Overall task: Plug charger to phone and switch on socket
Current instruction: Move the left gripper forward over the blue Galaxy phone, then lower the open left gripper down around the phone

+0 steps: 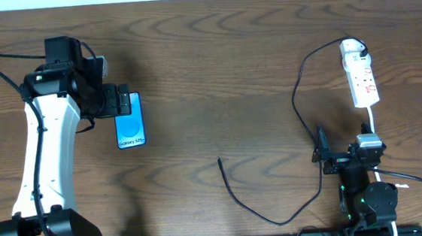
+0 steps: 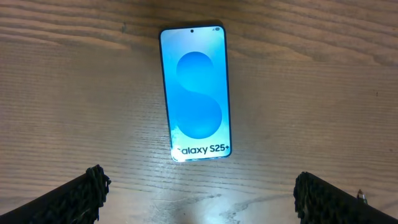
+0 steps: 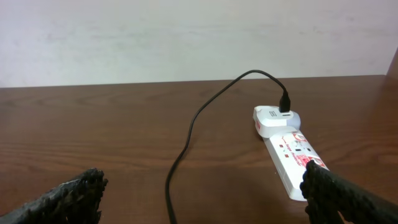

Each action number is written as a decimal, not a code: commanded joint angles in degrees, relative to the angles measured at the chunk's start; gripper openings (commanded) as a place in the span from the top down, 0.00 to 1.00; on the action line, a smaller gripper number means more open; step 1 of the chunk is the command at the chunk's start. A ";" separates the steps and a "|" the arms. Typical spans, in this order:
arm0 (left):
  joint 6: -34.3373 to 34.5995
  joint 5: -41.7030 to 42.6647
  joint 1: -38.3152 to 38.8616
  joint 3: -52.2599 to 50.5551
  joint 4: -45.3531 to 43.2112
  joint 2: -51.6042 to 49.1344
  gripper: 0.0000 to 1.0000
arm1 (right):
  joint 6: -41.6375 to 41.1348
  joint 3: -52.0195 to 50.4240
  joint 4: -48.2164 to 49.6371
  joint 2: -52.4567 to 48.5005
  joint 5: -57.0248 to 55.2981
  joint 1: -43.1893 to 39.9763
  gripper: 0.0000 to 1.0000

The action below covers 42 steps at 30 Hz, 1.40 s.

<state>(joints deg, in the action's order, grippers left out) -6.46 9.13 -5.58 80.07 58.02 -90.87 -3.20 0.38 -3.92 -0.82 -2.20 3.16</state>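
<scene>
The phone [image 1: 130, 120] lies flat on the table at the left, blue screen up; it also shows in the left wrist view [image 2: 196, 93]. My left gripper [image 1: 123, 101] is open high above the table near the phone, its fingers [image 2: 199, 196] spread wide and empty. The charger, a thin black cable [image 1: 299, 88], runs from the socket's far end down to a free plug tip [image 1: 220, 161] on the table; it also shows in the right wrist view [image 3: 186, 143]. The socket [image 1: 360, 72], a white power strip, lies at the right [image 3: 283, 149]. My right gripper [image 1: 323, 154] is open and empty [image 3: 202, 199].
A white cord [image 1: 373, 120] leaves the socket's near end toward the right arm base. A white adapter [image 3: 273, 118] sits in the socket's far end with the black cable plugged in. A pale wall stands beyond the table's far edge.
</scene>
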 commanded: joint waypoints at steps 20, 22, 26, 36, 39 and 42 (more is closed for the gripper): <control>4.22 -3.41 1.86 1.05 0.48 -0.20 0.02 | 0.50 -0.07 -0.20 0.48 -0.44 0.26 0.01; 4.66 -3.48 2.54 1.05 0.26 -0.94 0.02 | 0.50 -0.07 -0.20 0.48 -0.44 0.26 0.01; 5.55 -4.26 3.54 1.05 0.17 -4.46 0.02 | 0.50 -0.07 -0.17 0.48 -0.44 0.26 0.01; 9.62 -4.24 4.07 1.05 -0.66 -13.44 0.02 | 0.50 -0.07 -0.17 0.48 -0.44 0.26 0.01; 10.67 -4.22 4.07 1.05 -1.62 -15.39 0.02 | 0.50 -0.07 -0.20 0.48 -0.44 0.26 0.01; 10.64 -4.26 4.07 1.05 -2.05 -16.68 0.02 | 0.50 -0.07 -0.20 0.48 -0.44 0.26 0.01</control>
<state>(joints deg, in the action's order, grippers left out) 3.01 5.61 -1.69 80.12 56.14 -106.10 -3.20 0.38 -3.92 -0.82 -2.20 3.16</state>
